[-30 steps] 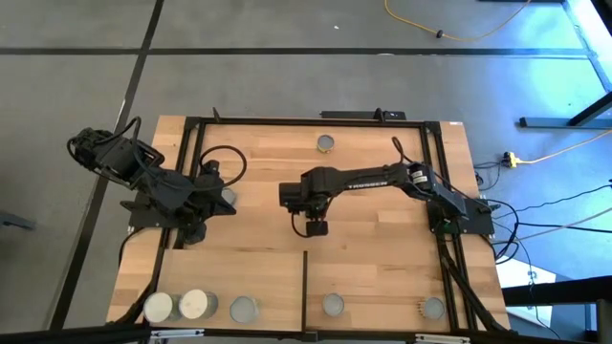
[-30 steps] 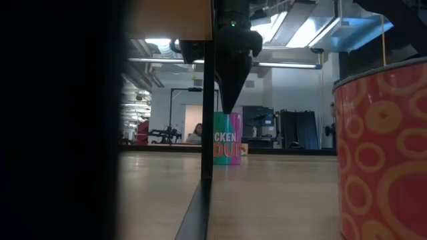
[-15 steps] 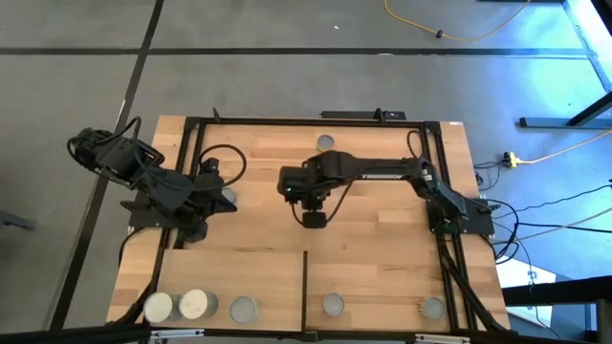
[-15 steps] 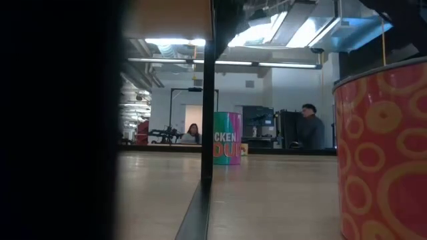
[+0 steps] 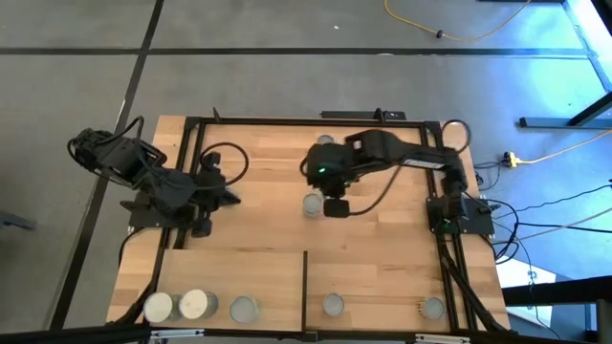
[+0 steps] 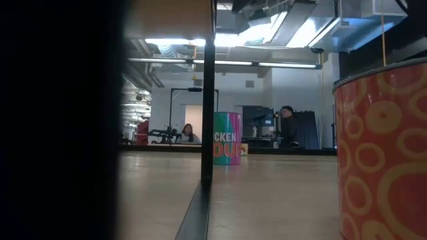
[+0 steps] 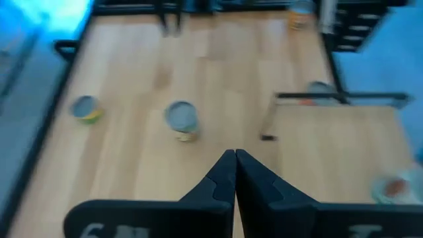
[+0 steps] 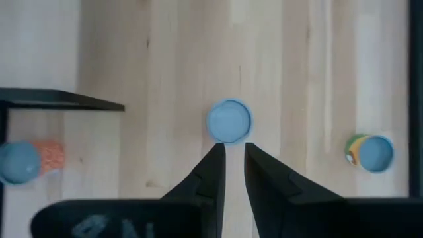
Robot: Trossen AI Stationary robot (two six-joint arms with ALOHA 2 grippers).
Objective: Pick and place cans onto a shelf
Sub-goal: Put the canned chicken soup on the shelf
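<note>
Swinging from mid-bench toward the far side over the last second, then passing just beside a small round silver-topped metal can (image 5: 313,204). Leaves the right gripper (image 5: 335,207) with jaws narrowly parted, holding nothing. Puts that can just ahead of the fingertips (image 8: 215,149) in the right wrist view, apart from them. Probably means backing away from the can, not a delivery (nothing lifted yet).

Keeps the left gripper (image 5: 227,197) pinched shut at the left side, starting to move.

Leaves one more silver-topped can (image 5: 325,141) standing near the far edge.

Shows the pale plywood shelf (image 5: 382,282) along the near edge, split by a thin black upright divider (image 5: 304,282). Holds two wide whitish-topped cans (image 5: 158,307) and one grey-topped can (image 5: 244,308) left of the divider. Holds two small cans (image 5: 332,305) right of it, well apart.
</note>
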